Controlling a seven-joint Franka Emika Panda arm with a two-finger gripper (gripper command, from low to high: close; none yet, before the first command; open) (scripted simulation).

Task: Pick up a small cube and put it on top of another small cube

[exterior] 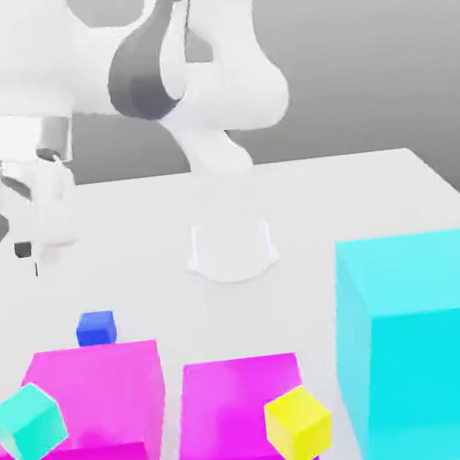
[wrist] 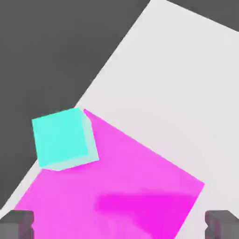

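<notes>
My gripper (exterior: 27, 252) hangs above the magenta block on the exterior view's left, pointing down. My fingers (wrist: 17, 224) are spread as wide as they go, with nothing between them; in the hand view one dark fingertip sits at each lower corner.

The small deep-blue cube (exterior: 96, 328) rests on the tabletop near the exterior view's left, just behind the left magenta block (exterior: 89, 411) and farther from the camera than my gripper. It is untouched and well apart from my fingers.

A small teal cube (exterior: 30, 424) sits tilted at the left magenta block's front left corner. A second magenta block (exterior: 230, 415) stands to its right, with a small yellow cube (exterior: 298, 426) tilted against its front right corner. A tall cyan block (exterior: 423, 343) stands at the exterior view's right. My arm's base (exterior: 231, 246) is mounted at the middle of the tabletop.
</notes>
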